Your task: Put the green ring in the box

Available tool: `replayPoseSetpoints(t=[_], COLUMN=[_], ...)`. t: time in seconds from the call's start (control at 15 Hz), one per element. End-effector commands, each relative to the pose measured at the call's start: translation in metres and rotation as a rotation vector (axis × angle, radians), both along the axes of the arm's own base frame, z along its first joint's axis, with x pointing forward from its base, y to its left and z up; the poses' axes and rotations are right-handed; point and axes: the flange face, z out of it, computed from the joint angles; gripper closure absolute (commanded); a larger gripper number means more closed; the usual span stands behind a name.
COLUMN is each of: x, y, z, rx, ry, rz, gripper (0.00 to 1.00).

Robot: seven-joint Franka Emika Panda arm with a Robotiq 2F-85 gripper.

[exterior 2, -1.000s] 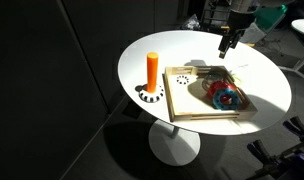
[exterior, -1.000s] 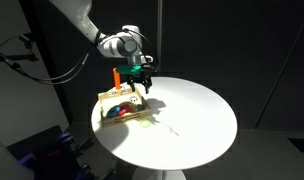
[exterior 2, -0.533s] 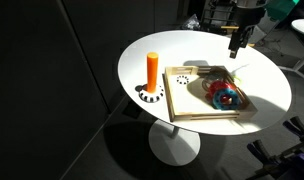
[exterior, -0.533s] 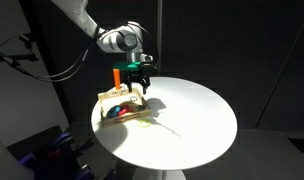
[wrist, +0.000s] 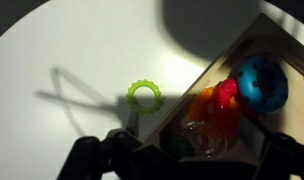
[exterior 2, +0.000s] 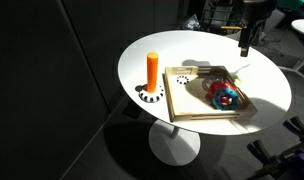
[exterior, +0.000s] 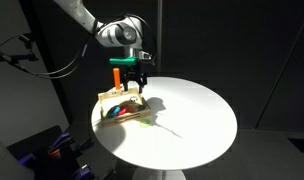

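Note:
The green ring (wrist: 144, 96) is small and toothed. It lies flat on the white table just outside the box's long edge. The box (wrist: 207, 75) is a shallow wooden tray holding blue, red and orange rings (wrist: 232, 95) and a clear ring. It shows in both exterior views (exterior: 120, 108) (exterior 2: 192, 108). My gripper (wrist: 182, 165) hangs above the box's edge and the ring, with its jaws wide apart and nothing between them. It also shows in both exterior views (exterior: 132, 82) (exterior 2: 245, 42). I can make out the green ring in an exterior view.
An orange peg (exterior 2: 152, 69) stands upright on a patterned base at the round white table's (exterior 2: 252, 85) edge, beside the box. It also shows behind the gripper in an exterior view (exterior: 114, 74). A thin looped shadow (wrist: 67, 90) lies on the table near the ring.
The gripper has risen and drifted a little away across the box edge. It stays open and empty. The ring and box have not moved.

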Motion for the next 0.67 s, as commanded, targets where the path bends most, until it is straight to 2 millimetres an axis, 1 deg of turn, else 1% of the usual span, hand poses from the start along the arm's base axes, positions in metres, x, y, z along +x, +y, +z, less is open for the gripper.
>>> replayPoseSetpoints(t=[0.0,0.4,0.47,0.6], x=[0.0003,0.0079,0.0053,0.0073], y=[0.0016,0.0055,0.0059,0.0064], z=[0.0158,0.0157,0.0098,0.0109], rx=[0.018,0.054,0.038,0.041], ry=[-0.007,-0.084,-0.051,-0.068], rz=[-0.031,-0.061,-0.036,-0.037], gripper=[0.00,0.00,0.00,0.00])
